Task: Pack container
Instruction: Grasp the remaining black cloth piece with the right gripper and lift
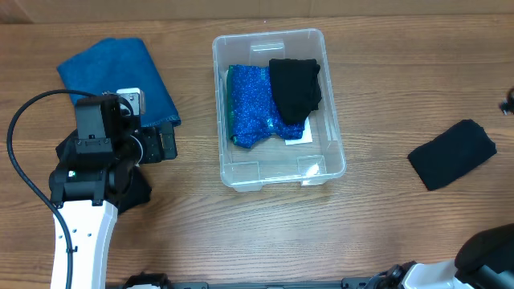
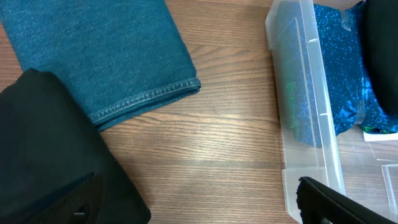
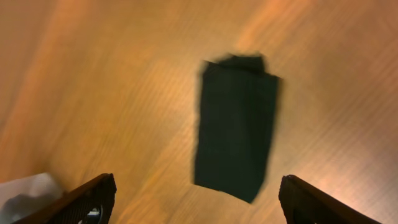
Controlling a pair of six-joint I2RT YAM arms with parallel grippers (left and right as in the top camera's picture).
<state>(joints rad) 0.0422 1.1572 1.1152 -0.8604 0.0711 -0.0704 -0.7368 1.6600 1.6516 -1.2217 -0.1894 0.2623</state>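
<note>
The clear plastic container (image 1: pixel 277 172) stands at the table's middle. It holds a glittery blue cloth (image 1: pixel 250 104) and a black cloth (image 1: pixel 295 87) on top of it; a white label shows on its bottom. In the left wrist view its side wall (image 2: pixel 305 112) is at the right. A folded blue cloth (image 1: pixel 116 76) lies at the far left, also seen in the left wrist view (image 2: pixel 102 53). A folded black cloth (image 1: pixel 452 154) lies at the right, also seen in the right wrist view (image 3: pixel 236 127). My left gripper (image 1: pixel 165 144) is open and empty between blue cloth and container. My right gripper (image 3: pixel 196 202) is open above the black cloth.
A dark cloth or arm part (image 2: pixel 50 155) fills the lower left of the left wrist view. The left arm's black cable (image 1: pixel 24 120) loops at the table's left edge. The right arm's base (image 1: pixel 486 249) is at the lower right corner.
</note>
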